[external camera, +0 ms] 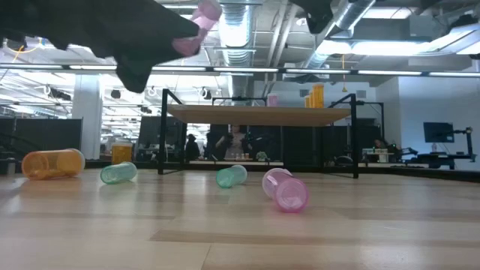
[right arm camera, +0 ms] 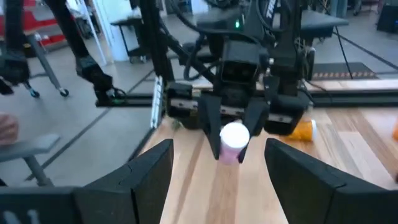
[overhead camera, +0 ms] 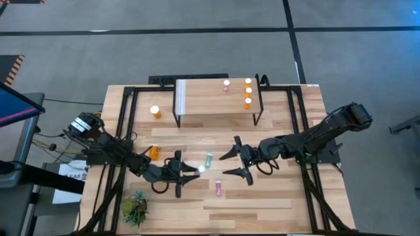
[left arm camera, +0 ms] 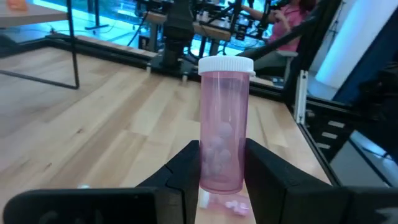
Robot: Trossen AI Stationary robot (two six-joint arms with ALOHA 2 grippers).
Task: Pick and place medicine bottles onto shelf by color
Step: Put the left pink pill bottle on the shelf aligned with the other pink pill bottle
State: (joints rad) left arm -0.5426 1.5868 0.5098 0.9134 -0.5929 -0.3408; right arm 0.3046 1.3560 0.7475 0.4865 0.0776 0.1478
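Pink bottle [left arm camera: 222, 124] sits clenched low on its body in the left pincer [left arm camera: 221, 163], cap clear and lifted off the desk [overhead camera: 275, 196], presumably for transfer toward the shelf [overhead camera: 216, 101], facing the released right pincer [overhead camera: 237, 157].

A grey floor [overhead camera: 197, 46] crossed by dark lines is seen around the table. Ducts [external camera: 238, 22] and strip lights [external camera: 405, 72] are hung overhead; desks and a monitor [external camera: 439, 133] are seen behind.
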